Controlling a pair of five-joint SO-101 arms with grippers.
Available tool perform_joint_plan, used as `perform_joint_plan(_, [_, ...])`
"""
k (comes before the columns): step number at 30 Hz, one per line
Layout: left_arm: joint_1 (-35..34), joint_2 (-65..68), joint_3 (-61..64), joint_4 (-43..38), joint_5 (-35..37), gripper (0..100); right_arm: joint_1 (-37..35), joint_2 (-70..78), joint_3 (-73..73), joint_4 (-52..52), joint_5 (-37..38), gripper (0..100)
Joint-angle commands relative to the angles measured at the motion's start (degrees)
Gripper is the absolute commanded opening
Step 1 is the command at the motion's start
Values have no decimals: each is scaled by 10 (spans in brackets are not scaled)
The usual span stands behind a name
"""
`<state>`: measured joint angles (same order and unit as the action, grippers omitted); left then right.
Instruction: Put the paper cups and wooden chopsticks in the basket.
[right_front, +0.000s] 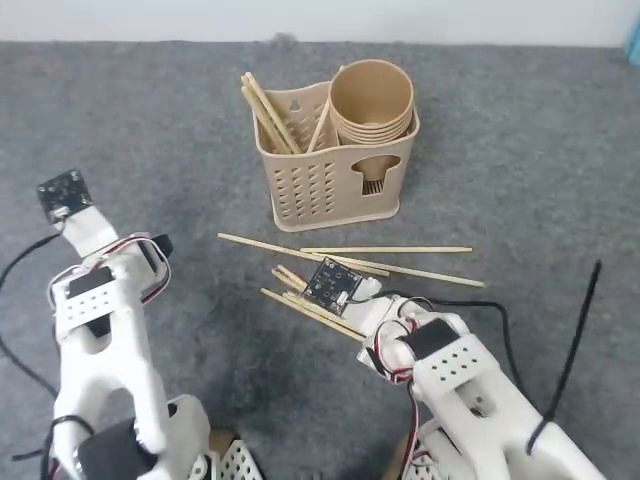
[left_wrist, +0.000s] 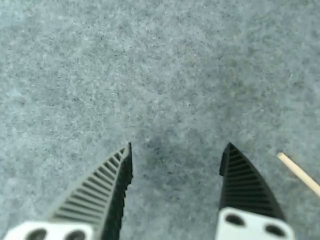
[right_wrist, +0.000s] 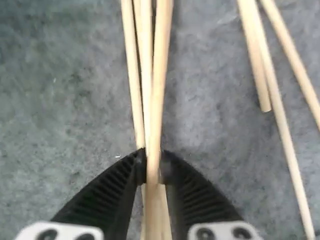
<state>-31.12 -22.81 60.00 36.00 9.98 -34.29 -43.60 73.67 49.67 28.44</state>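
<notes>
Currently: right gripper (right_wrist: 152, 162) pinching bundled wooden chopsticks (right_wrist: 152, 75); left gripper (left_wrist: 175, 157) wide, empty. Next, likely: lift into basket (right_front: 310, 185) (paper cups (right_front: 372, 100) already inside).

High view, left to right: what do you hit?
Left arm → upright chopsticks → cups → black cable. Loose chopsticks and right arm overlap that span, so they are left out.
</notes>
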Motion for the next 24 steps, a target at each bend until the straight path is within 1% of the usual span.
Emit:
perform_joint_plan(1, [1,3,-20,-11,0,268,6,15,-6,-13,8,217])
perform_joint_plan(9, [1,4,-20,-11,0,268,1,15,-63,-13,8,133])
perform_joint_plan(14, [1,4,-20,-11,0,268,2,21,-106,-13,5,128])
perform_joint_plan(16, [1,4,-20,-11,0,268,2,22,-119,-17,-18,128])
perform_joint_plan(20, [1,4,-20,-12,0,268,3,24,-116,-70,-55,129])
perform_joint_plan(24, [1,4,-20,-12,0,268,3,75,-114,-109,-59,130])
